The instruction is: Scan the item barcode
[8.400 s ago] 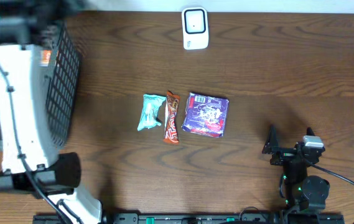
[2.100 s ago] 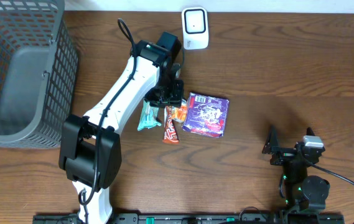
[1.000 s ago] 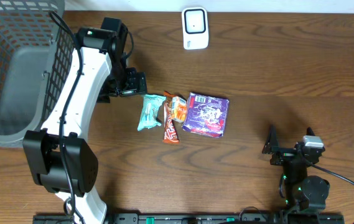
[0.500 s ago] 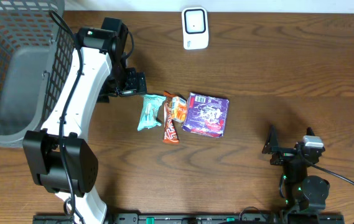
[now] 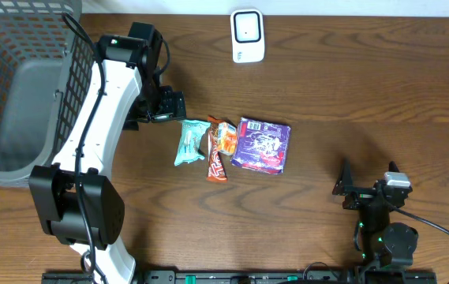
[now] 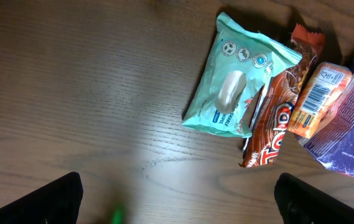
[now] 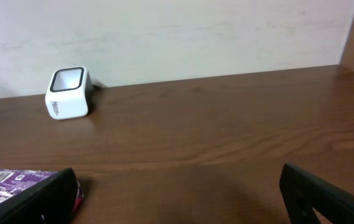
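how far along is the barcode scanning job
Done: small orange packet taken from the basket and laid on the table; the teal snack packet, brown candy bar, small orange packet and purple foil pack all lie mid-table, away from the white barcode scanner. In hand: nothing; the left hand sits open beside the teal packet, the right hand open, parked. Left: grasp an item, present its barcode.

White links and black joints form the left arm [image 5: 106,102]; the right arm [image 5: 376,207] is black, with green lights [image 5: 379,237].
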Controlling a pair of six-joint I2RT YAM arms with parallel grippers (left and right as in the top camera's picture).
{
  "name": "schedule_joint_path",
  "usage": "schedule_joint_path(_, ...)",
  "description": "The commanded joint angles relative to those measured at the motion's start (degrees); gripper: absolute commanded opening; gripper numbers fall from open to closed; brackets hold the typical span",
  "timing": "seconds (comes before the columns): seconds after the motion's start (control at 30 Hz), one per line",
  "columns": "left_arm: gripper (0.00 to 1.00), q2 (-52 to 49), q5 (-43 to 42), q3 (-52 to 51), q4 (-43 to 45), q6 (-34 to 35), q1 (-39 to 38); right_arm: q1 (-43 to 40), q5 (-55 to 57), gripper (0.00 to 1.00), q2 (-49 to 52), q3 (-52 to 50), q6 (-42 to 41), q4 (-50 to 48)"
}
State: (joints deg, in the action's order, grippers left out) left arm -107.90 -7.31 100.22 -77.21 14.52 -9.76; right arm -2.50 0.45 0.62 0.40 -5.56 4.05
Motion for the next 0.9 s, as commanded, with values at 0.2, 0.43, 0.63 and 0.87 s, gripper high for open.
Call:
schedule_joint_path(0.2,0.98,0.44,0.74,-0.09,-0.33,-0.57,0.22,0.35,-7.91,0.99,-0.31,-0.09,-8.46,-2.91)
schedule_joint_path(0.43,0.98,0.44,0.74,-0.09,-0.33,-0.57,0.22,0.35,-47.95,0.99,-0.31,-0.09,-41.81,-2.93)
schedule_joint_path(0.63,0.98,0.44,0.74,-0.09,-0.33,-0.57,0.22,0.35,-46.47,0.99,-0.31,-0.09,-54.53,-4.76)
schedule_joint_path(0.87,0.98,0.44,0.74,-0.09,-0.33,-0.57,0.22,0.35,-51.84,0.99,-0.31,-0.09,-59.95,-19.78)
